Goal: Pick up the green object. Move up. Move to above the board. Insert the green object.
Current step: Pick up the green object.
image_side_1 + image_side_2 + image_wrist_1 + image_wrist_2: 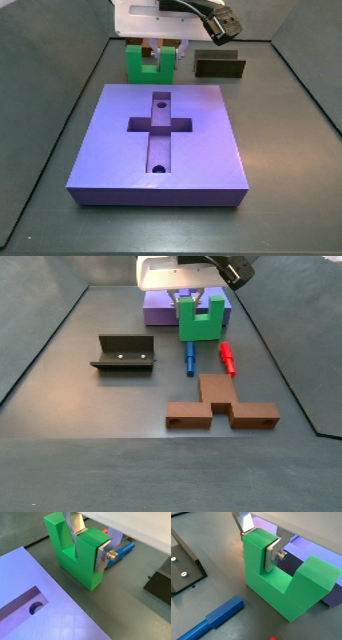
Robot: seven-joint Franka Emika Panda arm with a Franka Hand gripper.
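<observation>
The green object (77, 567) is a bright green U-shaped piece standing prongs up just beyond the far end of the board (201, 150), the purple slab with a cross-shaped recess and two round holes. My gripper (90, 547) is shut on one prong, one finger in the U's slot and one on the outer face. The same grip shows in the other wrist view (259, 543) on the green object (278, 587). In both side views the gripper (159, 50) (198, 301) hangs over the green object (139, 66) (201, 326). The green object is still on the floor.
The dark fixture (123, 353) (221, 68) stands on the floor beside the green object. A blue peg (190, 354) and a red peg (226, 357) lie beside it. A brown block (221, 406) lies farther out. Grey walls bound the floor.
</observation>
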